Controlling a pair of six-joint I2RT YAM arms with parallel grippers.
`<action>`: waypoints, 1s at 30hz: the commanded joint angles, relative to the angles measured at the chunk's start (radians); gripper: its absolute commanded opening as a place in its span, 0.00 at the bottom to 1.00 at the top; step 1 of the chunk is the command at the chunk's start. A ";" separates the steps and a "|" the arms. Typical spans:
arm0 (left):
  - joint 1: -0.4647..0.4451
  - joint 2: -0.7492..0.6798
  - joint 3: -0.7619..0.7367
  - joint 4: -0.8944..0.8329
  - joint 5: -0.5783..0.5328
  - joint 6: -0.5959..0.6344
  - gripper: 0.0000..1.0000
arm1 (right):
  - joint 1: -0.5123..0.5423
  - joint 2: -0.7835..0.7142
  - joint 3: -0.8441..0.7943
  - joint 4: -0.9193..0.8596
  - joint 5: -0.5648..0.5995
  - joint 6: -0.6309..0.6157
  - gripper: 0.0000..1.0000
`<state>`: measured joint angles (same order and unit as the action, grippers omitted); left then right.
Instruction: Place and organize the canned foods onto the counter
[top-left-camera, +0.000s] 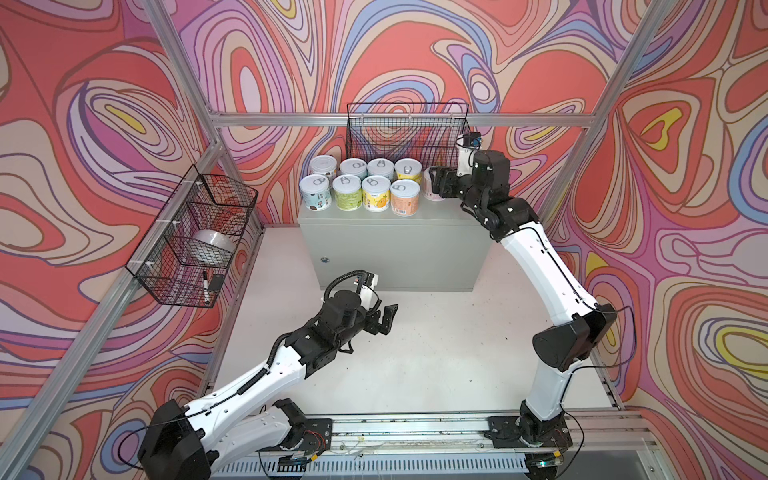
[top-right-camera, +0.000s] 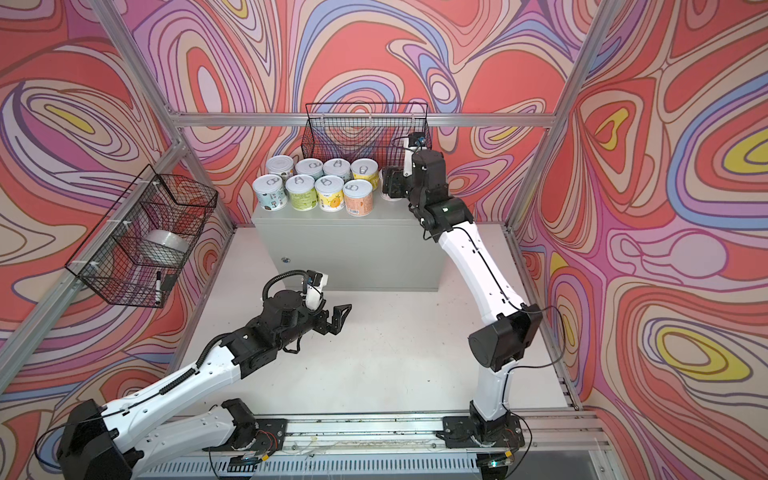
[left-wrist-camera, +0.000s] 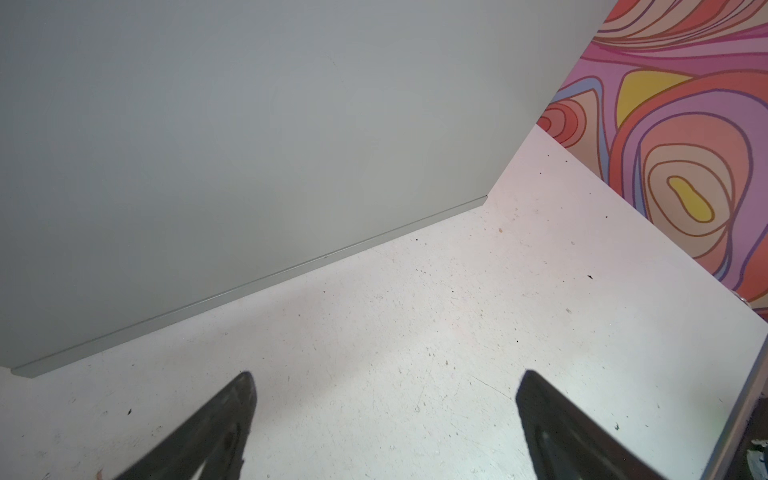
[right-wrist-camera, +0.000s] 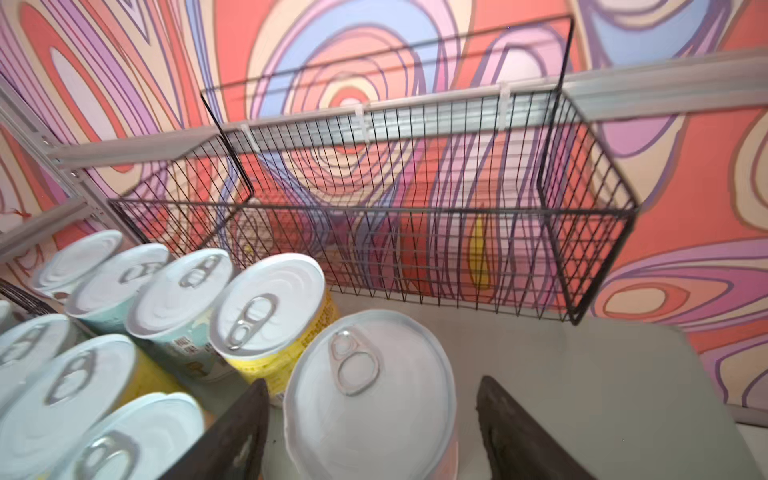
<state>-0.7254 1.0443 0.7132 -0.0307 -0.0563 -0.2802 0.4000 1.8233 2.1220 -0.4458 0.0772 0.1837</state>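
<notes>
Clock set with 12 pointing away from my bases.

1. Left gripper (top-left-camera: 387, 319): jaws spread wide with nothing between them, hanging over the white floor (left-wrist-camera: 415, 332) and pointing toward 2 o'clock.
2. Counter (top-left-camera: 395, 249): grey cabinet at 12 o'clock, standing on the floor.
3. Eight cans on the counter's top, upright, in two rows of four. The front row runs from the blue can (top-left-camera: 316, 195) to the orange can (top-left-camera: 405, 201).
4. Pink can (right-wrist-camera: 374, 415): upright on the top at the rows' 3 o'clock end, just beside the back-row yellow can (right-wrist-camera: 270, 311).
5. Right gripper (right-wrist-camera: 372, 381): fingers parted either side of the pink can, a slim gap showing on each side.
6. Wire basket (top-left-camera: 407, 129): on the wall at 12 o'clock, behind the cans.
</notes>
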 joint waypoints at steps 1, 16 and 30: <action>0.010 0.026 0.058 -0.025 -0.010 0.018 1.00 | 0.003 -0.120 -0.041 0.102 -0.008 -0.014 0.80; 0.155 0.147 0.421 -0.299 0.075 0.031 1.00 | 0.003 -0.184 -0.089 -0.178 -0.029 0.035 0.49; 0.316 0.025 0.457 -0.412 0.110 0.002 1.00 | 0.003 -0.148 -0.232 -0.129 -0.108 0.063 0.50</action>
<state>-0.4355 1.1046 1.1881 -0.4004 0.0360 -0.2646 0.4007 1.6524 1.8881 -0.5976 0.0048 0.2317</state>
